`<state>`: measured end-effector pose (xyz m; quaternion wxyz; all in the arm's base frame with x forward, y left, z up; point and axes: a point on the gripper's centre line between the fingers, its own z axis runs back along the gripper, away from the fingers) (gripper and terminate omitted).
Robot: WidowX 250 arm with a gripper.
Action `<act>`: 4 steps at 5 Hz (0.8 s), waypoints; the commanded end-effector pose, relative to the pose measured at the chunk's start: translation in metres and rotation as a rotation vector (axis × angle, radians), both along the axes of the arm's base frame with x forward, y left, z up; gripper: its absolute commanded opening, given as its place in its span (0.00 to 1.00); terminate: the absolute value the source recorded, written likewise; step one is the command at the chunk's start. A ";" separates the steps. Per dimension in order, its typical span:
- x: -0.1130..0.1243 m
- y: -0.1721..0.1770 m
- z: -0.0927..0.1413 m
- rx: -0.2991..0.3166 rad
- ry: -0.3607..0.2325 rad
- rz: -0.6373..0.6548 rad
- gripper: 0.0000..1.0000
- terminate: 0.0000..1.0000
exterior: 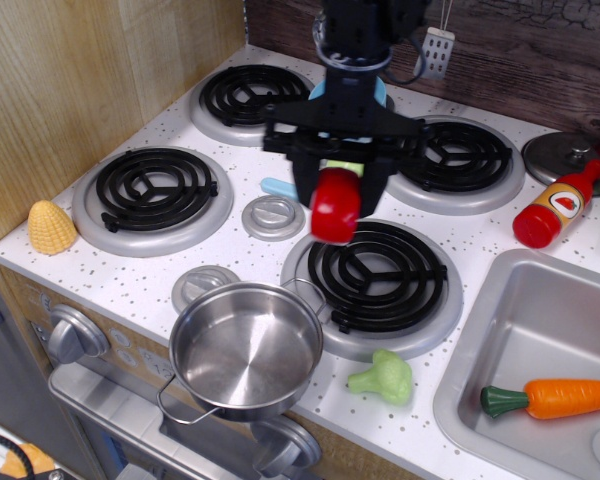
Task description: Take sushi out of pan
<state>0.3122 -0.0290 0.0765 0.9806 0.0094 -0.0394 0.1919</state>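
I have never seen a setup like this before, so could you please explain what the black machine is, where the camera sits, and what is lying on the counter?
The black machine is a robot arm ending in a gripper, a two-fingered clamp. It is shut on a red toy block, the sushi, held in the air above the front burner. There are several pictures, taken from a fixed camera looking down at a toy kitchen from the front. The steel pan at the front edge is empty. Around it lie a toy broccoli, a yellow corn, a ketchup bottle, and a carrot in the sink.
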 end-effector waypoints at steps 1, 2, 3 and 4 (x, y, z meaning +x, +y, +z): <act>0.016 -0.010 -0.019 -0.058 -0.077 -0.049 0.00 0.00; 0.017 -0.012 -0.030 -0.101 -0.115 -0.036 1.00 0.00; 0.017 -0.012 -0.030 -0.101 -0.115 -0.036 1.00 0.00; 0.017 -0.012 -0.030 -0.101 -0.115 -0.036 1.00 1.00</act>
